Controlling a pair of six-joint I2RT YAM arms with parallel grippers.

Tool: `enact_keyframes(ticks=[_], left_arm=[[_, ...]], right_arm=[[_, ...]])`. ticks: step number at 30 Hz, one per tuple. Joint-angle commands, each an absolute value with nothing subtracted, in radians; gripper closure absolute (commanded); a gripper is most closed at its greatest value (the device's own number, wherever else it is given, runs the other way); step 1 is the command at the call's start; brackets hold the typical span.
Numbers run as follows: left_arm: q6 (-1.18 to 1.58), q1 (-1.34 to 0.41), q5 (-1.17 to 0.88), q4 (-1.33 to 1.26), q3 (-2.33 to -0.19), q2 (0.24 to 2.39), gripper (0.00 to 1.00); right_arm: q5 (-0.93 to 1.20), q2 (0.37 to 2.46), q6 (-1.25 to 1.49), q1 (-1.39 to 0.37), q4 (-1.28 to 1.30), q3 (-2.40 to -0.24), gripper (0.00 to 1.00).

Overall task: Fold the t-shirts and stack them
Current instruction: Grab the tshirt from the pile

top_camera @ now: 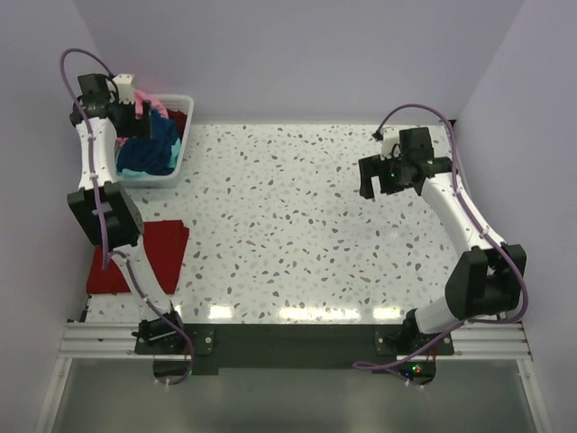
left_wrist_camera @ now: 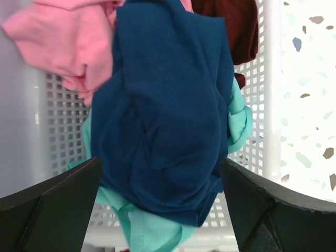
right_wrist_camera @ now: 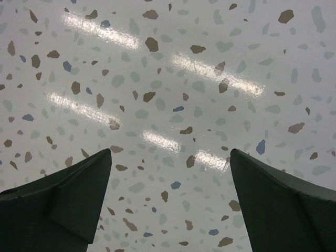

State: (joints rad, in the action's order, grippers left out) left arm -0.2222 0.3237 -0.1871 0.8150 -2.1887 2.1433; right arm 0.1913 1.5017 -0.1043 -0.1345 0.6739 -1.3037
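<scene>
Step in hand, as I judge it: fetching the next tee from the basket [top_camera: 155, 181]. My left end effector [left_wrist_camera: 163, 210] hangs over the basket, fingers spread wide, holding nothing. My right end effector [right_wrist_camera: 170, 199] is also spread and empty, above bare counter [top_camera: 297, 225] on the far right, well apart from the cloth. Basket, white plastic lattice, far left corner of the counter, contents:

- navy tee [left_wrist_camera: 163, 115], crumpled on top of the heap and directly between my left fingers
- teal tee [left_wrist_camera: 239, 118] under it, showing at the navy's edges
- pink tee [left_wrist_camera: 68, 37] bunched at one end, draped on the rim
- dark red cloth [left_wrist_camera: 231, 26] beside the pink

Outside the basket is a red piece [top_camera: 162, 248], lying flat near the left arm's base, partly hidden by the arm. It looks to me like a tee already folded. The next move calls for lowering onto the navy tee, pinching it alone, and lifting it clear without dragging the teal along.
</scene>
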Motion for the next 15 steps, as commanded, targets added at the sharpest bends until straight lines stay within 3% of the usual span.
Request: enact_keyframes(ticks=[1, 6, 9, 12, 13, 15], left_arm=[[-0.239, 0.310, -0.209, 0.756, -2.190, 2.204, 0.01], [-0.252, 0.288, -0.184, 0.717, -2.209, 2.296, 0.00], [-0.238, 0.282, -0.166, 0.678, -2.220, 2.335, 0.06], [-0.227, 0.284, -0.147, 0.667, -2.259, 2.358, 0.26], [-0.226, 0.284, -0.146, 0.666, -2.267, 2.356, 0.40], [-0.218, 0.284, -0.140, 0.644, -2.275, 2.329, 0.54]], right_arm=[[0.224, 1.515, -0.106, -0.130, 0.690, -1.358, 0.01], [0.221, 1.528, -0.110, -0.132, 0.696, -1.365, 0.01], [0.216, 1.534, -0.115, -0.130, 0.701, -1.364, 0.01], [0.210, 1.542, -0.115, -0.132, 0.706, -1.373, 0.01], [0.209, 1.543, -0.117, -0.132, 0.712, -1.377, 0.01], [0.203, 1.543, -0.118, -0.132, 0.713, -1.385, 0.01]])
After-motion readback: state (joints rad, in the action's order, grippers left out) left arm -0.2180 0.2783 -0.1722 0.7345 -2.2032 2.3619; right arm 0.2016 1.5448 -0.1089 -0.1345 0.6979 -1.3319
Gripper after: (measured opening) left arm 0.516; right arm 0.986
